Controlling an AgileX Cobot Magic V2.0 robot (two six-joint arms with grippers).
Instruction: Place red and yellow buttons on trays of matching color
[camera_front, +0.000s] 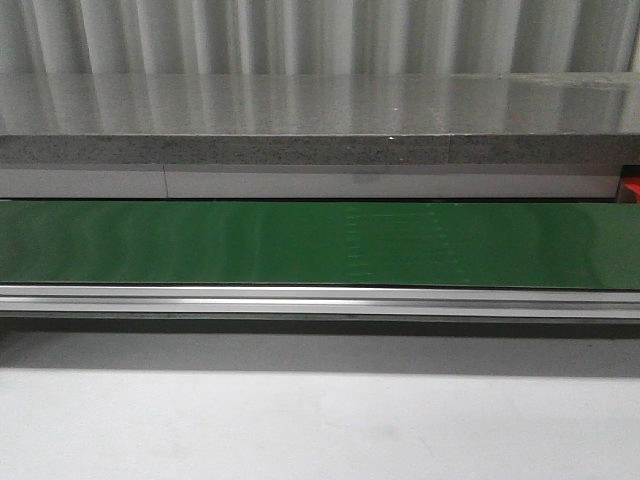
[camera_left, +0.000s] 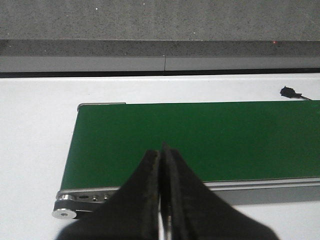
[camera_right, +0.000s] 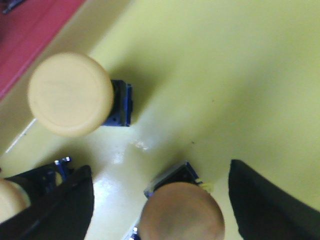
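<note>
In the right wrist view my right gripper (camera_right: 160, 172) hangs open over the yellow tray (camera_right: 235, 70). A yellow button (camera_right: 182, 212) on a blue base stands on the tray between the fingers, and neither finger touches it. Another yellow button (camera_right: 70, 95) stands farther on, near the tray's rim. A third yellow cap (camera_right: 7, 201) peeks out behind one finger. The red tray (camera_right: 35, 25) borders the yellow one; no red button shows. My left gripper (camera_left: 162, 152) is shut and empty above the near edge of the green belt (camera_left: 200, 135). Neither gripper appears in the front view.
The green conveyor belt (camera_front: 320, 245) runs across the front view with an aluminium rail (camera_front: 320, 298) along its near side. A grey stone ledge (camera_front: 320, 120) lies behind it. A red edge (camera_front: 630, 190) shows at far right. The belt's end roller (camera_left: 65, 212) sits beside my left gripper.
</note>
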